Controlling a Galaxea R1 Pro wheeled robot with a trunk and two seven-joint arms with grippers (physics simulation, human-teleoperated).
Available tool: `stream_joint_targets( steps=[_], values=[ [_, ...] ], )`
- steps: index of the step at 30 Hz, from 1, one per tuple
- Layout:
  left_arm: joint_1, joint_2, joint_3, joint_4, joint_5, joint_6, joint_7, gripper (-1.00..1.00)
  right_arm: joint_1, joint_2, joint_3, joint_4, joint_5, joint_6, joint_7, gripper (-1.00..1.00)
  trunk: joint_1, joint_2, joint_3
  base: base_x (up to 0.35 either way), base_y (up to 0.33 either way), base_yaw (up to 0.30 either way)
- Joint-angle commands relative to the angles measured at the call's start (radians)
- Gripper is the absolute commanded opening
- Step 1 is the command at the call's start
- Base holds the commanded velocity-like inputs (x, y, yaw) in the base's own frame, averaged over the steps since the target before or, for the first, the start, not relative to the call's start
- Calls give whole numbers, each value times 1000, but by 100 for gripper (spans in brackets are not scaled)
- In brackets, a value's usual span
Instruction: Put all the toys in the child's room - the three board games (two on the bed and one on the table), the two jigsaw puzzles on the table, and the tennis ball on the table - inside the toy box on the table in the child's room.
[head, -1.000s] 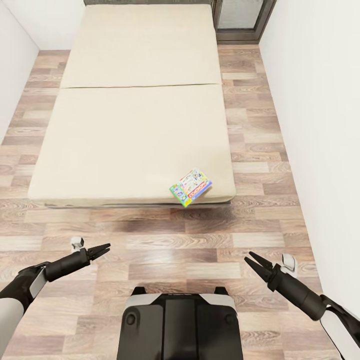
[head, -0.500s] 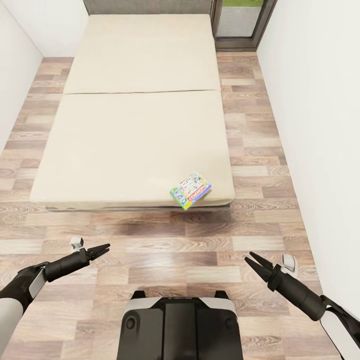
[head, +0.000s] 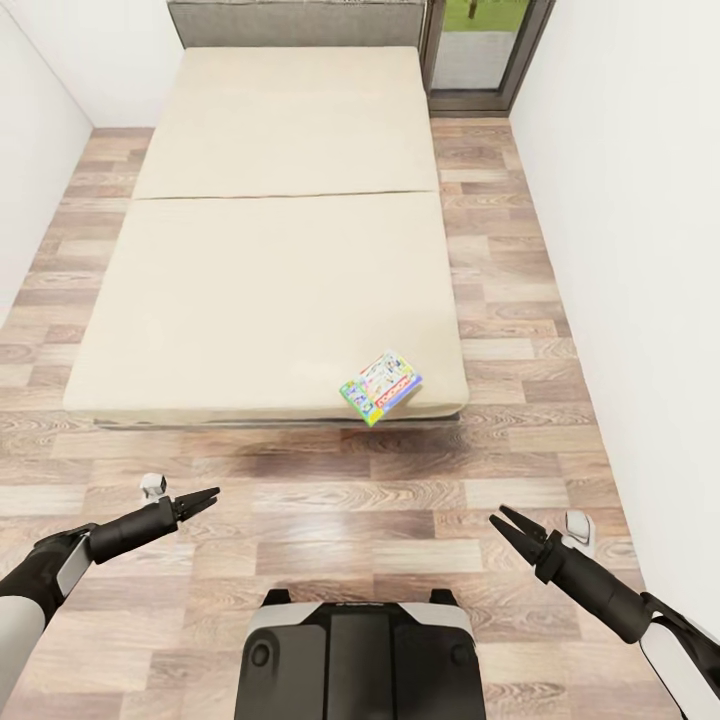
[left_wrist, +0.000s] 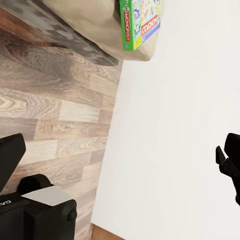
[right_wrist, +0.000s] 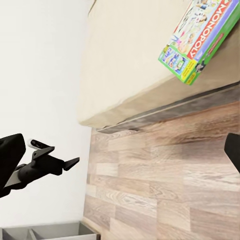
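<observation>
Monopoly board game (head: 380, 387) overhangs the bed (head: 270, 280) corner. Both pincers, left (head: 205, 497) and right (head: 503, 522), are wide and empty; approach squarely, grip its overhanging edge.

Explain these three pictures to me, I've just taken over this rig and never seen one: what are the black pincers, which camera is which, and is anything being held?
The big picture comes from the robot's head, looking down over its own dark base. The black pincers are its two grippers: left gripper and right gripper. Both hang open over the wood floor, holding nothing. Ahead stands the bed with a beige mattress. One Monopoly board game lies flat at its near right corner, jutting slightly past the edge. The two small pictures come from cameras on the wrists; each shows that same game box from a different angle.
</observation>
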Motion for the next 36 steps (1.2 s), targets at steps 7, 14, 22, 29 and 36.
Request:
stream_joint_targets(
  steps=[7, 14, 22, 29, 36],
  values=[
    [0, 5, 0, 0, -1, 10, 3, 100, 0, -1, -2, 1, -9, 10, 1, 100, 1, -1, 11, 0, 0, 0],
    [3, 16, -8, 1, -3, 10, 31, 100, 0, -2, -3, 3, -10, 7, 1, 100, 1, -1, 22, 0, 0, 0],
    [8, 28, -11, 4, -35, 11, 97, 100, 0, -1, -3, 22, -11, -2, 1, 100, 1, -1, 36, 0, 0, 0],
    [9, 29, -11, 5, -43, 10, 108, 100, 0, 0, -5, 46, -11, -4, 1, 100, 1, -1, 47, 0, 0, 0],
    [9, 30, -11, 4, -44, 9, 113, 100, 0, 1, -6, 51, -10, -6, 0, 100, 1, -1, 59, 0, 0, 0]
  ],
)
